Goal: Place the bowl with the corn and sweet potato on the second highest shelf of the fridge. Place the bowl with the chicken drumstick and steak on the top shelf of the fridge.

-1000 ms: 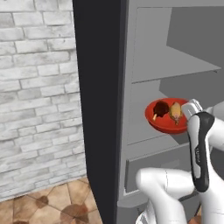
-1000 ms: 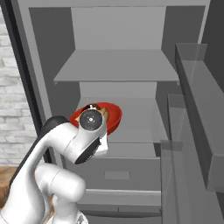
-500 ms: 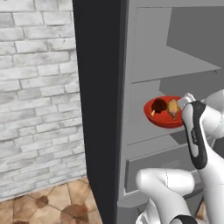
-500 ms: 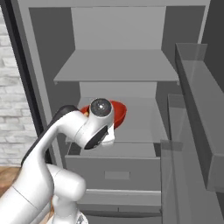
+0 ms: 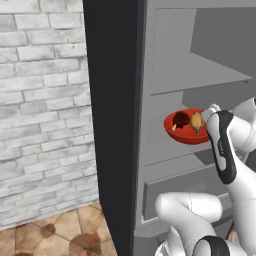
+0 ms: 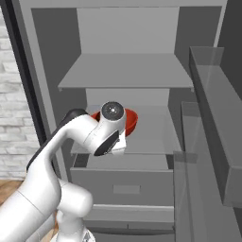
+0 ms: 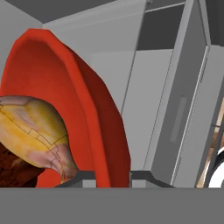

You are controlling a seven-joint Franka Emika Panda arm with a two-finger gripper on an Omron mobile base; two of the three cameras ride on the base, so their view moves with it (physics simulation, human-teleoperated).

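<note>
Meat bowl [image 5: 188, 127], the red one holding the chicken drumstick [image 5: 196, 121] and the dark steak [image 5: 180, 120], hangs inside the open fridge [image 5: 150, 100], in the gap under the upper shelf panel [image 6: 126, 71] and a little above the shelf below it [image 6: 151, 137], toward that lower shelf's left front edge. In the hand view the gripper [image 7: 111, 176] has its two dark tips pressed close together on the bowl's rim, one tip inside the wall and one outside, so it is pinching the bowl. The step in hand looks like carrying this bowl to the top shelf. Whether the panel overhead is the highest one or the second I cannot tell from these views. If it is the top shelf, the bowl sits too low: the next move would call for drawing it back clear of that panel's front edge, lifting it level so the meat stays put, then going in above the panel and setting it down before letting go.
</note>
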